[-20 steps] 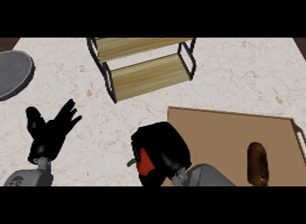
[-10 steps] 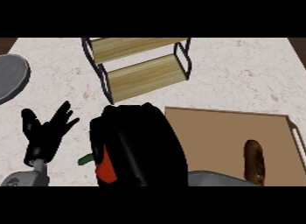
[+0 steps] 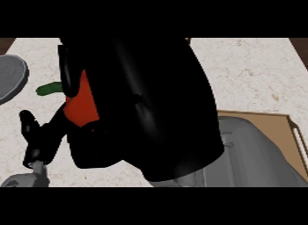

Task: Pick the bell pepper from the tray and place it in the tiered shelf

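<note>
My right hand (image 3: 150,105) is raised close to the head view and fills most of it, curled round the red bell pepper (image 3: 82,103). The pepper's green stem (image 3: 49,88) pokes out to the left. Behind the hand, the tiered shelf is fully hidden. At the right, the wooden tray (image 3: 293,136) shows only its corner beyond my grey forearm. My left hand (image 3: 39,136) shows at the lower left, its fingertips covered by the right hand, with one finger pointing up.
A grey round plate (image 3: 4,79) lies at the left edge of the speckled counter (image 3: 254,74). Dark floor shows past the counter's side edges at the upper corners.
My right hand has risen with the pepper toward the view and forward, now hiding the shelf and the brown item on the tray. The left hand has hardly moved.
</note>
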